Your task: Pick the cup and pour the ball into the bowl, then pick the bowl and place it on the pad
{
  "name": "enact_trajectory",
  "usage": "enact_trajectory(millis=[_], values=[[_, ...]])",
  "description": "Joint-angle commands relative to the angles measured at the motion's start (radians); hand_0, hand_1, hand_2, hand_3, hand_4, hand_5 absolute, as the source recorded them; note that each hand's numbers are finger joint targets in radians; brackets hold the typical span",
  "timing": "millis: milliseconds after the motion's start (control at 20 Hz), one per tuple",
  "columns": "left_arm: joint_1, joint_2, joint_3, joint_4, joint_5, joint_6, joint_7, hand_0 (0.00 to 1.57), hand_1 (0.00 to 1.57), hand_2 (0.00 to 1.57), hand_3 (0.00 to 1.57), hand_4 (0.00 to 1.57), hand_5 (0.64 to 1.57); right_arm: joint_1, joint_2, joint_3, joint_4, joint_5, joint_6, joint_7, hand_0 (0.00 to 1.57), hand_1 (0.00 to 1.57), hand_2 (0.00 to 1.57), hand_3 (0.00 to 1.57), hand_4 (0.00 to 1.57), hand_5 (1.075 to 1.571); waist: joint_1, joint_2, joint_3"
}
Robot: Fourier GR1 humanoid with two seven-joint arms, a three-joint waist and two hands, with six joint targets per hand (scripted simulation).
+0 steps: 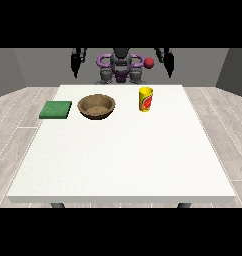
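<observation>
Yellow, with a red mark on its side, the cup [146, 99] stands upright on the white table [123, 155], toward the robot's edge and right of centre in the view. A brown bowl [96, 106] is placed to the cup's left, apart from it, and a green pad [56, 109] lies further left, just beside the bowl. A red ball [149, 63] is seen above the cup, level with the robot's torso.

No step is judged to have begun. Both hands are raised well above the table: the hand at the view's right [167, 62] and the hand at the view's left [76, 62]. Nothing is held by either; finger posture cannot be told.

The next move calls for the hand at the view's right to be lowered to the cup, which is well below it and slightly inward.
</observation>
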Motion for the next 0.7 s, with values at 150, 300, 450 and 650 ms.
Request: enact_trajectory(millis=[150, 300, 450, 650], values=[[-0.021, 0.038, 0.004, -0.089, 0.007, -0.012, 0.079, 0.00, 0.00, 0.00, 0.00, 0.00, 1.557, -0.014, -0.041, -0.010, -0.087, -0.003, 0.004, 0.082, 0.00, 0.00, 0.00, 0.00, 0.00, 1.569, -0.009, -0.224, 0.0020], [-0.105, -0.022, 0.054, -0.127, 0.131, 0.005, 0.164, 0.00, 0.00, 0.00, 0.00, 0.00, 1.557, -0.003, -0.138, -0.133, -0.080, -0.184, 0.148, 0.129, 0.00, 0.00, 0.00, 0.00, 0.00, 1.569, -0.064, -0.194, 0.0052], [-0.140, 0.031, 0.097, -0.162, 0.155, -0.016, 0.159, 0.00, 0.00, 0.00, 0.00, 0.00, 1.558, 0.012, -0.181, -0.199, -0.056, -0.242, 0.218, 0.045, 0.00, 0.00, 0.00, 0.00, 0.00, 1.569, -0.052, -0.118, 0.0045], [-0.071, 0.055, 0.149, -0.145, 0.201, -0.065, 0.100, 0.00, 0.00, 0.00, 0.00, 0.00, 1.547, 0.008, -0.177, -0.223, -0.110, -0.282, 0.235, 0.079, 0.00, 0.00, 0.00, 0.00, 0.00, 1.570, -0.054, -0.072, 0.0040]])
